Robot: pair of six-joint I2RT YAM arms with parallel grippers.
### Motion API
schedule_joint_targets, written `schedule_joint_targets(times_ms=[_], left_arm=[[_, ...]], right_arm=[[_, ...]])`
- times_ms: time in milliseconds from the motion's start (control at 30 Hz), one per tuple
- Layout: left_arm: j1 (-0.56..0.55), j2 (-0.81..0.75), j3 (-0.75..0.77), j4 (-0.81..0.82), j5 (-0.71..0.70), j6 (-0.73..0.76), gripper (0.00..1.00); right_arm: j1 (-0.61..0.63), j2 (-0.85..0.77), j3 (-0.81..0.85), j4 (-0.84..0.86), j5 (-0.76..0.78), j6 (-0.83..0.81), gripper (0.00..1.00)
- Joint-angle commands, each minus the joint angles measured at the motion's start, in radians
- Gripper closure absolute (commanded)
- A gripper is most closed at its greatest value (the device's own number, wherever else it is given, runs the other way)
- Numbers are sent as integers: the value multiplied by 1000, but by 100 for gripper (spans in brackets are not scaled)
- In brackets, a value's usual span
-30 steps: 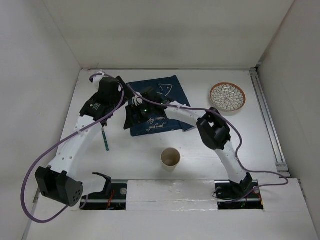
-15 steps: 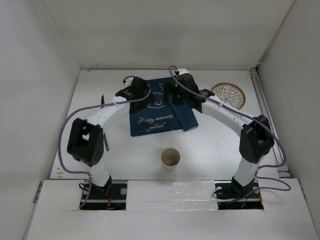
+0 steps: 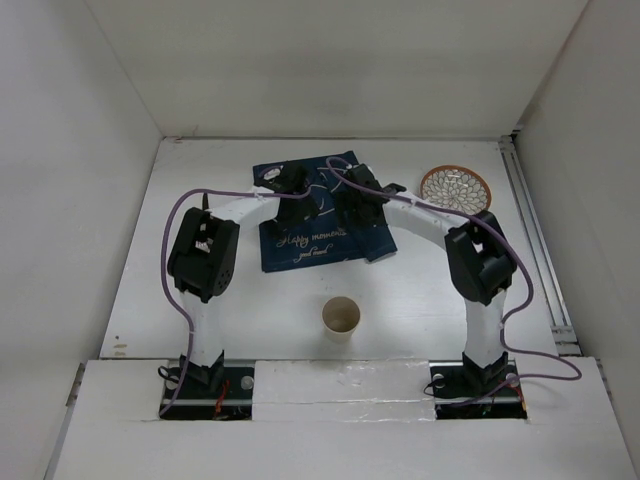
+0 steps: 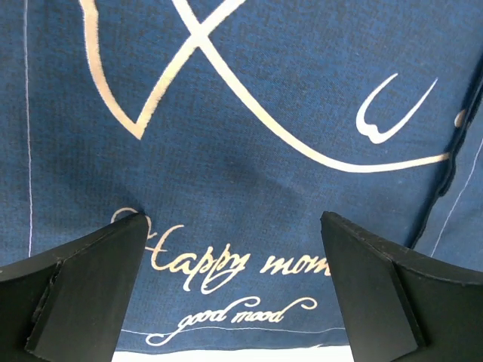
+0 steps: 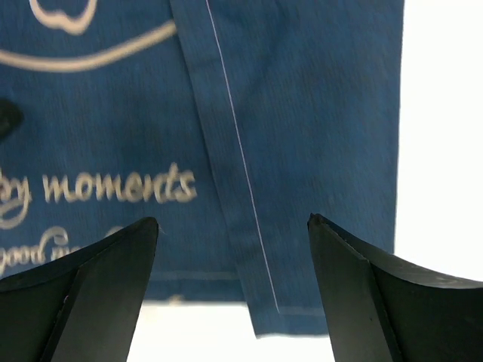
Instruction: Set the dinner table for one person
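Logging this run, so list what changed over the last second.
Both arms swung in over the mat. The left gripper came from beside its far-left corner toward the middle. The right gripper went from the mat's left side out to its far-right corner, then back toward the middle. Both hang open above it, holding nothing. Mat, cup and plate stayed put.

By my overhead camera, a navy cloth placemat (image 3: 310,240) lies at twelve o'clock from an upright paper cup (image 3: 341,316), well apart from it. My wrist cameras show cream script on it, "Happy moments, good mood", and a stitched fold. A round orange-rimmed dish (image 3: 456,192) with a petal pattern sits at two o'clock from the cup.
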Motion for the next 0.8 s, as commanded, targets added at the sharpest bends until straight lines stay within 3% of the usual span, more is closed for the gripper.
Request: schedule_joint_targets(times_ms=[0,100,200,267,367,400,500,567,767], left_arm=[[4,22,-14,-37,-7,-32,0],[4,22,-25,-46,-7,-41,0],[16,13,-34,-46,-18,-64,0],[28,1,-62,-46,-18,-73,0],[37,-10,-74,-46,-29,-73,0],[37,-10,-83,-46,-29,-73,0],[37,-10,-83,-46,-38,-83,0],[37,-10,-83,-46,-38,-83,0],[37,-10,-83,-57,-49,-103,0]], right_arm=[[17,47,83,-9,41,-12,14],[28,57,83,34,25,-23,14],[28,57,109,115,-123,-60,19],[16,82,149,126,-192,-72,30],[16,82,179,153,-216,-81,60],[16,82,179,164,-251,-81,63],[16,139,251,157,-304,-81,67],[7,191,308,126,-324,-90,75],[-22,326,431,98,-353,-81,78]])
